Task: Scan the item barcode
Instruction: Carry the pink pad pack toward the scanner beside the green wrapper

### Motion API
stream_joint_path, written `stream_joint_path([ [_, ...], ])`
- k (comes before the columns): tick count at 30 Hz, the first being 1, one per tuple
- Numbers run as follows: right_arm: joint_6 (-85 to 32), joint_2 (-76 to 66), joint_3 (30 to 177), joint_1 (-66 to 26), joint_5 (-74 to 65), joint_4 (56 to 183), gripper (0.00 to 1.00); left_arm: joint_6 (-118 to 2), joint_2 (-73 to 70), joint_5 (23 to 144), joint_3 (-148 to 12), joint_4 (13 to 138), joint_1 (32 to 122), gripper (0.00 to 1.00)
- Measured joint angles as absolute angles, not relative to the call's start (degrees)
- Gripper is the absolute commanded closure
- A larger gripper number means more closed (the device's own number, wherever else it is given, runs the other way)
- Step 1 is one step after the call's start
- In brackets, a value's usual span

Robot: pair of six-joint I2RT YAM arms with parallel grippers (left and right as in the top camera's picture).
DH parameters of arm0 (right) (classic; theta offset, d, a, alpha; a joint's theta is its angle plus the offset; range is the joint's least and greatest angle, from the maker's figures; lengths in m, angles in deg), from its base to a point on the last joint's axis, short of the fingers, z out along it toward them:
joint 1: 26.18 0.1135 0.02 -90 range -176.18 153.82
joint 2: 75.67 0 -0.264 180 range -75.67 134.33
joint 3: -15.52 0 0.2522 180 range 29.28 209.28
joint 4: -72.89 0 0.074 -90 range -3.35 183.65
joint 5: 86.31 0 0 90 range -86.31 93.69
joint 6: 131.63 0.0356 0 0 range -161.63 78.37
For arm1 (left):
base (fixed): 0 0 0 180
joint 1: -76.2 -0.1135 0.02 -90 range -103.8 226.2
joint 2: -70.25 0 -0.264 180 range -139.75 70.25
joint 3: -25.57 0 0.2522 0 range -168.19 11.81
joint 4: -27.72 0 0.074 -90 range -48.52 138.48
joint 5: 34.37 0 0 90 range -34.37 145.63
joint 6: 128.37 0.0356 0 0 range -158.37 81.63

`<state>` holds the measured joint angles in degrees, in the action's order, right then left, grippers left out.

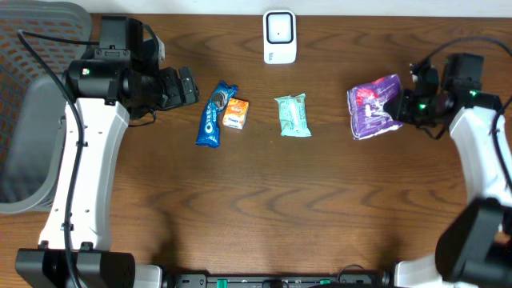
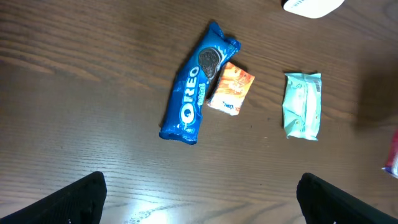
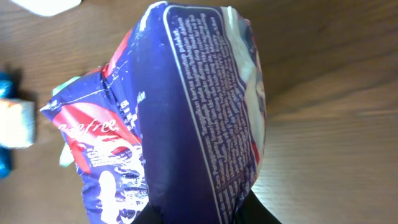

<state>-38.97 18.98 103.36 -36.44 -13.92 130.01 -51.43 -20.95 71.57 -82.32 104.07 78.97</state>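
The purple packet [image 1: 373, 107] is showing crinkled violet foil with red and white print and fine white text running down one face. It is sitting at the right of the overhead frame. The right gripper [image 1: 402, 106] is pinching its right edge, jaws closed on it. The left gripper [image 1: 190, 85] is hanging wide open at upper left. The white scanner [image 1: 279, 37] is standing at top centre.

On the wood table [image 1: 264, 200], an Oreo pack [image 1: 214, 114] points toward 1 o'clock. An orange packet [image 1: 235, 114] touches it at 3 o'clock. A green packet [image 1: 293, 115] lies apart, farther toward 3 o'clock. A grey basket [image 1: 24, 144] stands at 9 o'clock.
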Motion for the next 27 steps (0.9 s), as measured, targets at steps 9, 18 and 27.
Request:
stream_joint_path([
  [9,-20.20,17.82,103.34,-13.93,36.14,138.42,0.86,-51.43,-20.95,71.57,-82.32,104.05,78.97,0.02],
  [18,-12.46,34.68,103.19,-2.46,52.70,136.41,0.71,-51.43,-20.95,71.55,-82.32,104.05,78.97,0.02],
  [27,-12.07,36.12,105.42,5.76,49.29,134.03,0.35,-51.43,-20.95,71.55,-82.32,104.05,78.97,0.02],
])
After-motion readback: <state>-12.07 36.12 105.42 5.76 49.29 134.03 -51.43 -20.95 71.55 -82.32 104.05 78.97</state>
